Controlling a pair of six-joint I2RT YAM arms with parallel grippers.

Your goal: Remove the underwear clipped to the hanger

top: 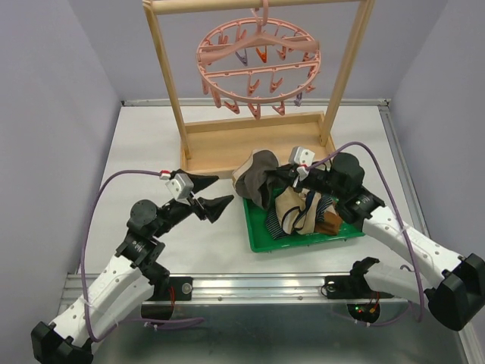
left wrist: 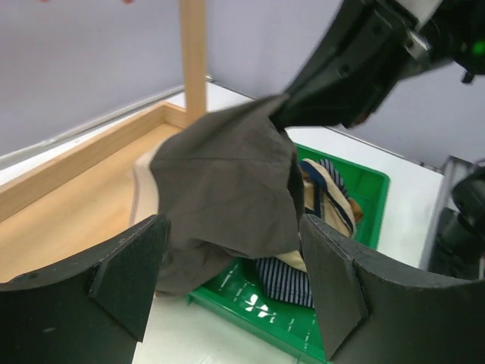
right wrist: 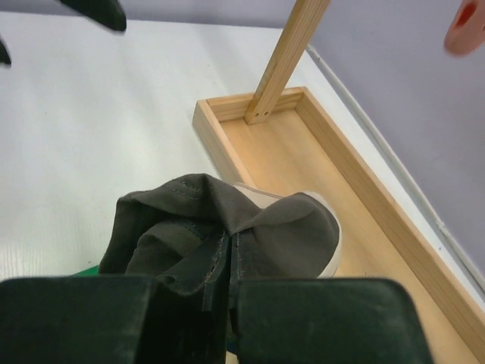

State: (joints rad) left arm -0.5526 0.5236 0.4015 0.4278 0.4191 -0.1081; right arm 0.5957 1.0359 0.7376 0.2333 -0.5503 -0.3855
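The pink hanger (top: 258, 64) hangs from the wooden frame's top bar, and no cloth shows on its clips. My right gripper (top: 286, 176) is shut on a dark grey-brown underwear (top: 256, 176) with a beige waistband and holds it up over the far left corner of a green tray (top: 261, 235). In the right wrist view the cloth (right wrist: 265, 227) is pinched between the closed jaws of the gripper (right wrist: 231, 303). More underwear, navy striped (top: 282, 226), beige and brown, lies piled in the tray. My left gripper (top: 208, 196) is open and empty, left of the tray, facing the held cloth (left wrist: 220, 182).
The wooden frame's base box (top: 250, 144) lies just behind the tray, its two posts rising beside the hanger. Grey walls enclose the table on left, back and right. The tray's near rim (left wrist: 280, 326) shows between my left fingers.
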